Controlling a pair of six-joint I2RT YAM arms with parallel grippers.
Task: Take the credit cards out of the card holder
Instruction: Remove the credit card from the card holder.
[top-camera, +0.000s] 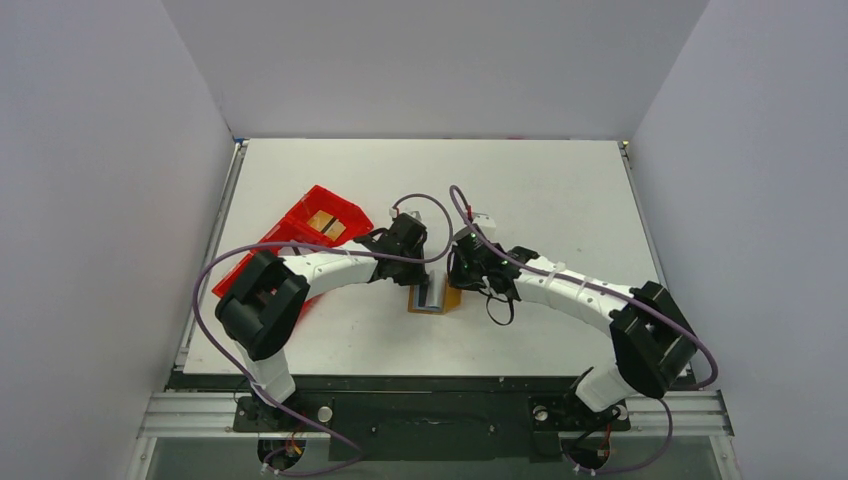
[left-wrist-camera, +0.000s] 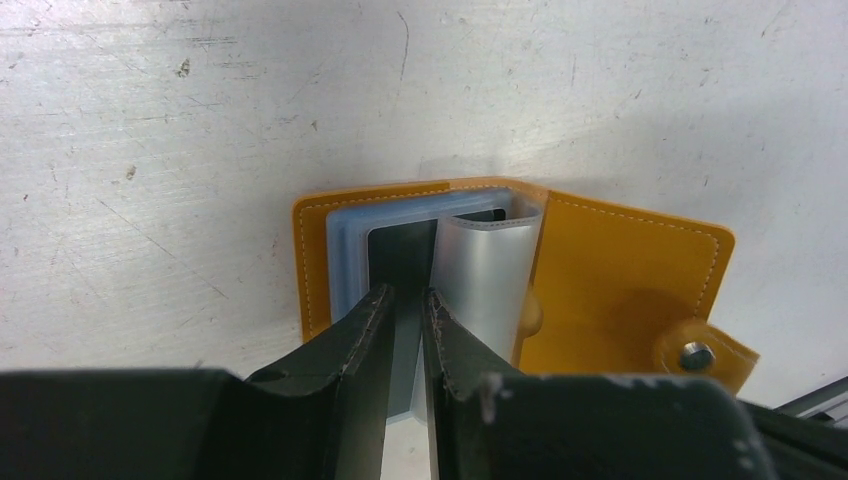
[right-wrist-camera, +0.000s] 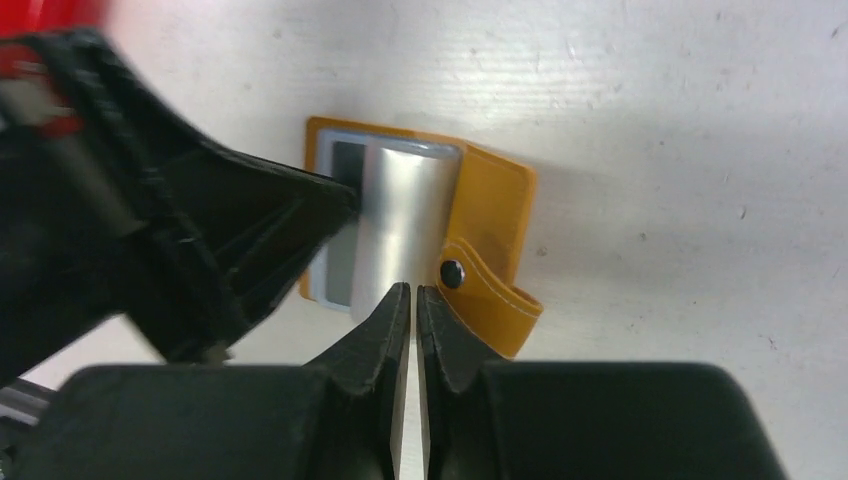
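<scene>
- Card holder lies open on the surface, between both arms.
- Left hand, almost closed, rests its tips on 1 dark card and seems to grip nothing.
- Right hand, almost closed, seems to pinch the clear sleeve.
- Next: slide that card out.

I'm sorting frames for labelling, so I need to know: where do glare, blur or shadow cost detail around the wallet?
Top external: even light, sharp, but the card holder is tiny and half covered. Left wrist: holder crisp, its plastic sleeve shines pale; the left gripper is dark and soft. Right wrist: sleeve glares white, the left gripper is a blurred black mass, a red smear sits top left.
</scene>
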